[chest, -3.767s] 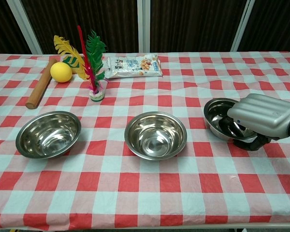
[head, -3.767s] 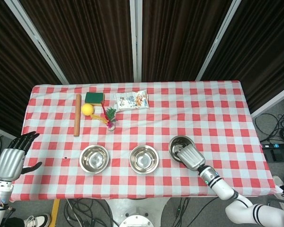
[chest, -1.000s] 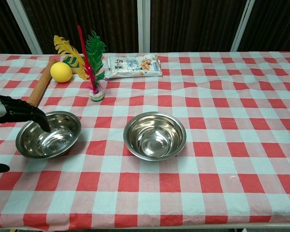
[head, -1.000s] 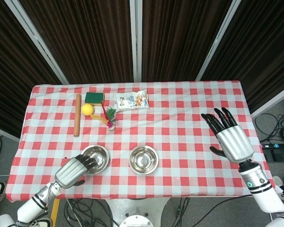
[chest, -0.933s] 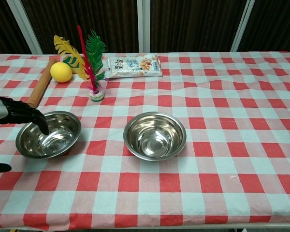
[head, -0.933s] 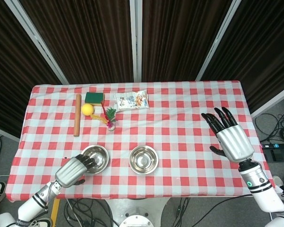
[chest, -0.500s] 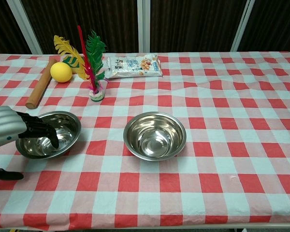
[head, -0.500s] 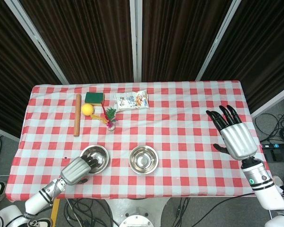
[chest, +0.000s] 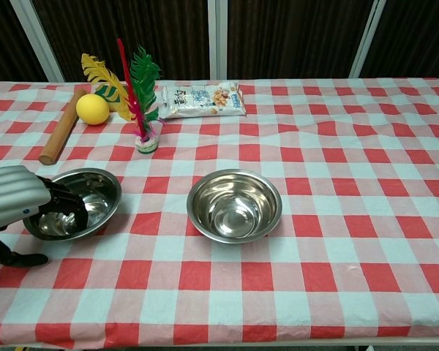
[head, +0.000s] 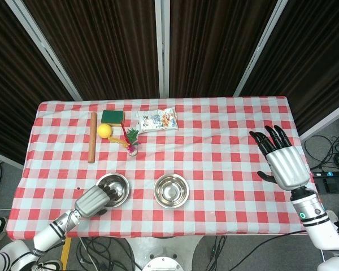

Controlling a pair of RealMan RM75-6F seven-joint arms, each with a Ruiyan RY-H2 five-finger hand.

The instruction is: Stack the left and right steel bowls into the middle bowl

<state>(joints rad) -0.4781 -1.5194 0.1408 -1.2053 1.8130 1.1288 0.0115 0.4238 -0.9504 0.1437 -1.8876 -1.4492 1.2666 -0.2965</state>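
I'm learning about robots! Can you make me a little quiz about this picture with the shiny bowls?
1. True or false: the right hand holds a bowl.
2. Which hand reaches into the left bowl? A) the left hand B) the right hand
3. Fill in: the yellow ball lies next to the wooden ______.

Key: 1 false; 2 A; 3 rolling pin.

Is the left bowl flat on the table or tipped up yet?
Flat, it seems: the left bowl sits level on the cloth, with the left hand reaching fingers over its near rim.
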